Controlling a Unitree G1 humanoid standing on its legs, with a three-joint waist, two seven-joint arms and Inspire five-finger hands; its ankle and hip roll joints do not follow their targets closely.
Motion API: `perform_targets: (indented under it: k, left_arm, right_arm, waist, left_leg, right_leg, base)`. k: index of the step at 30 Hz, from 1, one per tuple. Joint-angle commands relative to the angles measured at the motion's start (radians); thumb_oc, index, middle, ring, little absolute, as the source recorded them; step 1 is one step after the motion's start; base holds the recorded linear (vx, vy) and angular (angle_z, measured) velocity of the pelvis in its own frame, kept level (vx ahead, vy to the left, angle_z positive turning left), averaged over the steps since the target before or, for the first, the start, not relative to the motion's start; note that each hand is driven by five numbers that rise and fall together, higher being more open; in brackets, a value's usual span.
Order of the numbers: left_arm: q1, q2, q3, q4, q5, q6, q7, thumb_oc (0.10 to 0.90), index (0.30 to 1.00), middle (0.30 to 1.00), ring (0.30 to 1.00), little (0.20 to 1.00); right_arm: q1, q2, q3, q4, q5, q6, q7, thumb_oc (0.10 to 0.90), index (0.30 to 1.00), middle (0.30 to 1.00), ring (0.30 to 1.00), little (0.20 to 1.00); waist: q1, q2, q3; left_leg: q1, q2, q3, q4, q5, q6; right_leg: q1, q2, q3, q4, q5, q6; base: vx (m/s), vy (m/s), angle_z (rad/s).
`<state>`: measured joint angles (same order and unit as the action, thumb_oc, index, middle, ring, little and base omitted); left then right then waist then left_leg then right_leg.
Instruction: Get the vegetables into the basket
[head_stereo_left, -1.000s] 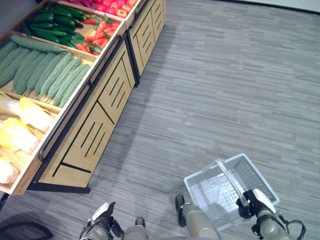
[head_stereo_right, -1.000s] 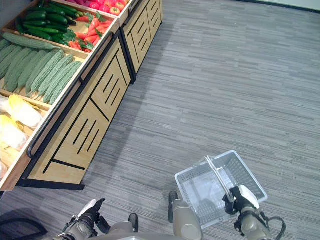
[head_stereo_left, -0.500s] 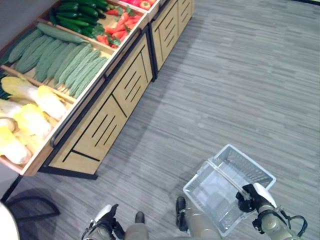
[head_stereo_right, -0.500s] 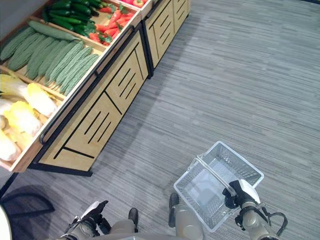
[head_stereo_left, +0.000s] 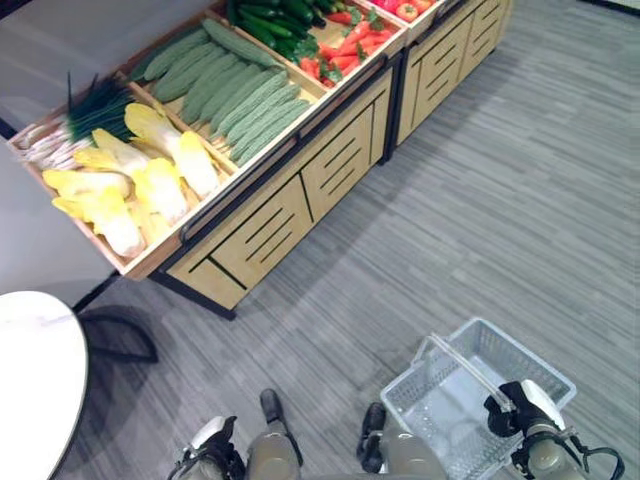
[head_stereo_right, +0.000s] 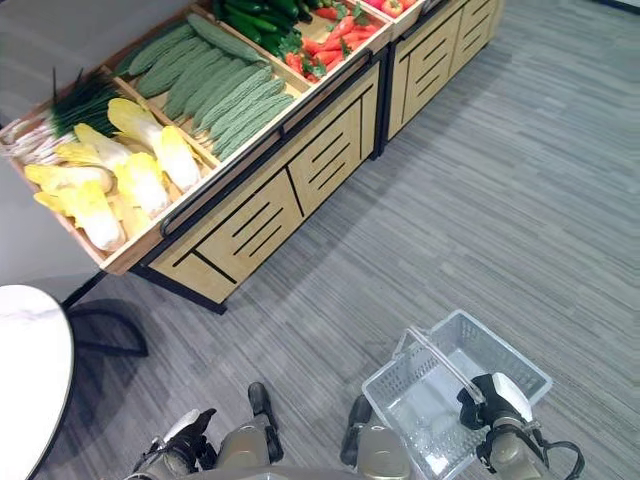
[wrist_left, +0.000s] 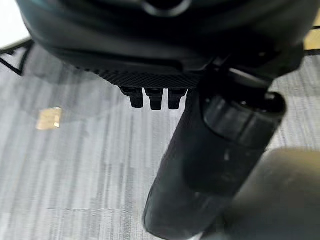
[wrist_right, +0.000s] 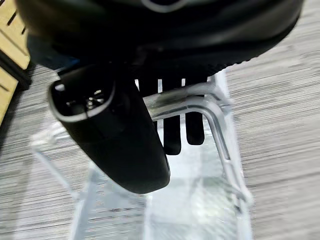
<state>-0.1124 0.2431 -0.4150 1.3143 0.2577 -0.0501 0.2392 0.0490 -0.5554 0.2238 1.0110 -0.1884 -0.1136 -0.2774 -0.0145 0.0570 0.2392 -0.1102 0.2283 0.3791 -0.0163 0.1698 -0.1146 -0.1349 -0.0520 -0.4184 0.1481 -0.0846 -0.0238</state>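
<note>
The robot's right hand, fingers hooked round the plastic handle, carries a pale plastic basket that hangs just in front of it over the grey striped floor, its mesh bottom bare. Well ahead and off to the left of that hand stands a slanted wooden produce stand on a dark frame, a black rail along its front edge. The vegetables lie in its compartments: yellow-white cabbages in the nearest, ridged bitter gourds beside them, then dark cucumbers and red peppers, with green onions at the far left corner; the last bins are cut off by the frame edge. A round white table sits just left of the left hand, which hangs low at the robot's side with its fingers open on nothing, only their tips showing under the palm
</note>
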Motion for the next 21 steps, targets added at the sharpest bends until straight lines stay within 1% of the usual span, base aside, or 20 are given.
perform_targets:
  k: [1,2,4,5,6,8,11,13,15,17,18,19,20,21]
  left_arm:
    - [-0.056,0.051,0.044,-0.005,-0.002,-0.012,0.039,0.9,1.0,1.0,1.0,1.0]
    - [-0.056,0.052,0.044,-0.005,-0.002,-0.012,0.039,0.9,1.0,1.0,1.0,1.0]
    - [-0.064,0.073,0.054,0.0,-0.007,-0.013,0.046,0.9,1.0,1.0,1.0,1.0]
    - [-0.064,0.074,0.055,0.0,-0.007,-0.013,0.046,0.9,1.0,1.0,1.0,1.0]
    - [-0.067,0.083,0.063,0.001,-0.015,-0.016,0.049,0.9,1.0,1.0,1.0,1.0]
    - [-0.069,0.09,0.067,0.004,-0.021,-0.017,0.053,0.9,1.0,1.0,1.0,1.0]
    - [-0.07,0.091,0.068,0.008,-0.025,-0.021,0.053,0.9,1.0,1.0,1.0,1.0]
    - [-0.069,0.091,0.069,0.007,-0.027,-0.022,0.052,0.9,1.0,1.0,1.0,1.0]
    - [-0.072,0.089,0.071,0.004,-0.041,-0.028,0.054,0.9,1.0,1.0,1.0,1.0]
    - [-0.072,0.089,0.071,0.005,-0.041,-0.028,0.054,0.9,1.0,1.0,1.0,1.0]
    - [-0.07,0.091,0.072,0.0,-0.049,-0.033,0.053,0.9,1.0,1.0,1.0,1.0]
    - [-0.07,0.091,0.071,0.001,-0.05,-0.034,0.053,0.9,1.0,1.0,1.0,1.0]
    - [-0.072,0.091,0.071,0.0,-0.055,-0.036,0.053,0.9,1.0,1.0,1.0,1.0]
    - [-0.076,0.092,0.071,0.002,-0.057,-0.037,0.053,0.9,1.0,1.0,1.0,1.0]
  right_arm:
    - [-0.012,-0.013,-0.02,-0.035,0.021,-0.035,-0.059,0.4,0.3,0.3,0.3,0.3]
    - [-0.014,-0.012,-0.02,-0.034,0.021,-0.036,-0.06,0.4,0.3,0.3,0.3,0.3]
    - [-0.061,0.014,0.008,-0.001,0.012,-0.037,-0.066,0.4,0.3,0.3,0.3,0.3]
    - [-0.062,0.015,0.009,0.0,0.012,-0.037,-0.066,0.4,0.3,0.3,0.3,0.3]
    - [-0.085,0.021,0.022,0.019,0.005,-0.037,-0.069,0.4,0.3,0.3,0.3,0.3]
    - [-0.1,0.029,0.028,0.038,0.005,-0.037,-0.074,0.4,0.3,0.3,0.3,0.3]
    - [-0.113,0.039,0.031,0.067,0.006,-0.036,-0.078,0.4,0.3,0.3,0.3,0.3]
    - [-0.115,0.04,0.032,0.075,0.005,-0.035,-0.077,0.4,0.3,0.3,0.3,0.3]
    - [-0.134,0.058,0.037,0.129,0.008,-0.03,-0.078,0.4,0.3,0.3,0.3,0.3]
    - [-0.135,0.058,0.038,0.13,0.008,-0.031,-0.078,0.4,0.3,0.3,0.3,0.3]
    - [-0.139,0.064,0.037,0.154,0.014,-0.03,-0.078,0.4,0.3,0.3,0.3,0.3]
    - [-0.142,0.067,0.036,0.171,0.018,-0.031,-0.075,0.4,0.3,0.3,0.3,0.3]
    - [-0.148,0.071,0.039,0.184,0.016,-0.032,-0.077,0.4,0.3,0.3,0.3,0.3]
    - [-0.154,0.072,0.039,0.2,0.017,-0.032,-0.076,0.4,0.3,0.3,0.3,0.3]
  waist:
    - [0.026,-0.075,-0.02]
    - [0.026,-0.076,-0.02]
    - [0.04,-0.113,-0.021]
    - [0.041,-0.114,-0.021]
    - [0.048,-0.127,-0.021]
    - [0.053,-0.14,-0.023]
    - [0.056,-0.153,-0.026]
    - [0.057,-0.156,-0.027]
    - [0.062,-0.164,-0.032]
    - [0.062,-0.164,-0.032]
    - [0.064,-0.159,-0.035]
    - [0.066,-0.155,-0.035]
    - [0.067,-0.151,-0.034]
    - [0.061,-0.146,-0.031]
  left_leg:
    - [-0.009,-0.058,0.037,0.016,-0.031,0.015]
    - [-0.01,-0.059,0.037,0.017,-0.031,0.015]
    - [-0.016,-0.091,0.054,0.028,-0.072,0.043]
    - [-0.016,-0.092,0.055,0.029,-0.073,0.043]
    - [-0.017,-0.106,0.06,0.033,-0.086,0.052]
    - [-0.017,-0.119,0.065,0.029,-0.092,0.06]
    - [-0.008,-0.137,0.07,0.006,-0.097,0.069]
    - [-0.006,-0.142,0.071,-0.001,-0.098,0.072]
    - [0.003,-0.166,0.07,-0.035,-0.101,0.085]
    - [0.003,-0.166,0.07,-0.036,-0.1,0.085]
    - [0.019,-0.179,0.052,-0.047,-0.13,0.09]
    - [0.023,-0.184,0.051,-0.05,-0.135,0.096]
    - [0.027,-0.187,0.05,-0.052,-0.14,0.099]
    - [0.023,-0.182,0.056,-0.046,-0.125,0.106]
  right_leg:
    - [0.089,-0.199,0.209,-0.058,0.123,0.177]
    - [0.089,-0.199,0.21,-0.058,0.123,0.178]
    - [0.073,-0.227,0.235,-0.057,0.181,0.204]
    - [0.072,-0.228,0.237,-0.057,0.181,0.205]
    - [0.063,-0.239,0.249,-0.052,0.218,0.216]
    - [0.054,-0.246,0.26,-0.048,0.25,0.225]
    - [0.047,-0.252,0.272,-0.05,0.291,0.236]
    - [0.046,-0.255,0.275,-0.051,0.303,0.24]
    - [0.034,-0.265,0.285,-0.043,0.358,0.259]
    - [0.034,-0.265,0.286,-0.042,0.358,0.259]
    - [0.041,-0.266,0.294,-0.003,0.335,0.27]
    - [0.035,-0.263,0.303,0.024,0.33,0.266]
    - [0.024,-0.254,0.32,0.049,0.328,0.263]
    - [0.002,-0.228,0.344,0.059,0.329,0.246]
  base:
    - [0.05,0.142,0.0]
    - [0.04,0.177,-0.1]
    - [0.07,0.222,-0.16]
    - [0.07,0.225,-0.08]
    - [0.05,0.162,-0.03]
    - [0.06,0.168,-0.03]
    - [0.05,0.11,-0.03]
    - [0.05,0.099,-0.05]
    - [0.07,0.149,-0.01]
    - [0.06,0.08,-0.03]
    - [0.1,0.144,-0.02]
    - [0.12,0.188,-0.01]
    - [-0.01,0.101,-0.03]
    - [0.02,0.08,-0.04]
